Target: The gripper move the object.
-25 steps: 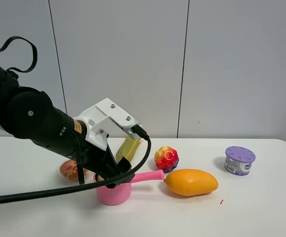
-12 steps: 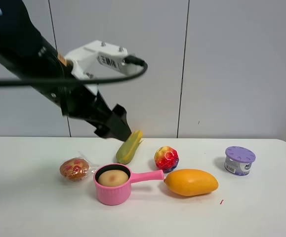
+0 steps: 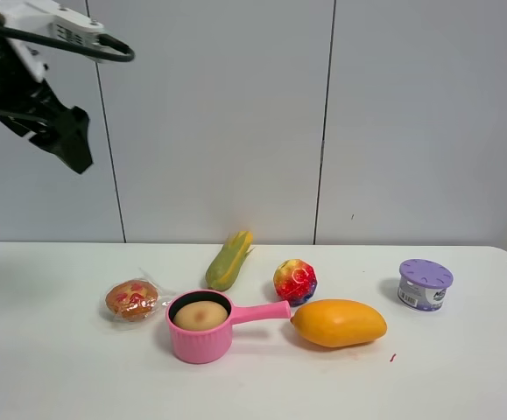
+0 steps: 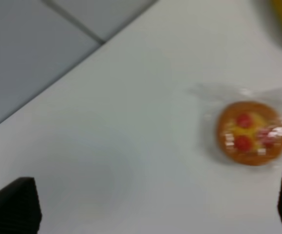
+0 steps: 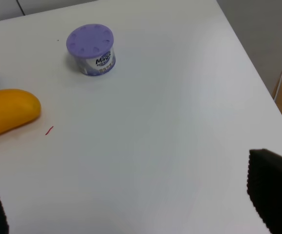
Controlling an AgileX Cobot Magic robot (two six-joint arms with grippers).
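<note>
The tan potato (image 3: 200, 315) with a reddish blotch lies inside the small pink saucepan (image 3: 202, 346) near the table's front middle. My left gripper (image 3: 69, 144) is high in the air at the far upper left, well away from the pan, and holds nothing. In the left wrist view its fingertips (image 4: 14, 204) stand wide apart over bare table, so the left gripper (image 4: 150, 204) is open. My right gripper (image 5: 136, 200) is open and empty above the table's right end; it does not show in the exterior view.
A wrapped round pastry (image 3: 132, 299) lies left of the pan and shows in the left wrist view (image 4: 250, 132). A corn cob (image 3: 228, 260), a red-yellow speckled ball (image 3: 294, 281), an orange mango (image 3: 338, 323) and a purple-lidded can (image 3: 425, 284) stand to the right.
My left arm has risen from the pink pan and swung up and to the left. The potato stays in the pan.
</note>
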